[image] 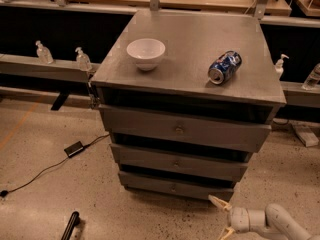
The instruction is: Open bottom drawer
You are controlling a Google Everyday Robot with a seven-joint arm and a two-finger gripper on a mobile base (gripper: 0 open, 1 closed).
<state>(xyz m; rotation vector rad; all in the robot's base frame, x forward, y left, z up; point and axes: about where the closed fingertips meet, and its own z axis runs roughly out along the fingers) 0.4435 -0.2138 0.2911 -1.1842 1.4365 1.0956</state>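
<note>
A grey wooden cabinet (pixel 185 39) holds three stacked drawers. The bottom drawer (pixel 150 182) is the narrowest and lowest, with a small round knob (pixel 173 187) at its centre; it looks shut. My gripper (pixel 220 217) is low at the bottom right, near the floor. It sits just right of and below the bottom drawer's right end, not touching it. Its two pale fingers (pixel 217 202) are spread apart and hold nothing.
A white bowl (pixel 145 51) and a blue soda can (pixel 224 67) on its side rest on the cabinet top. The mid drawer (pixel 177 162) and top drawer (pixel 182 129) sit above. A black adapter (pixel 73 148) with cable lies on the floor at left. Bottles (pixel 82 59) stand on a ledge behind.
</note>
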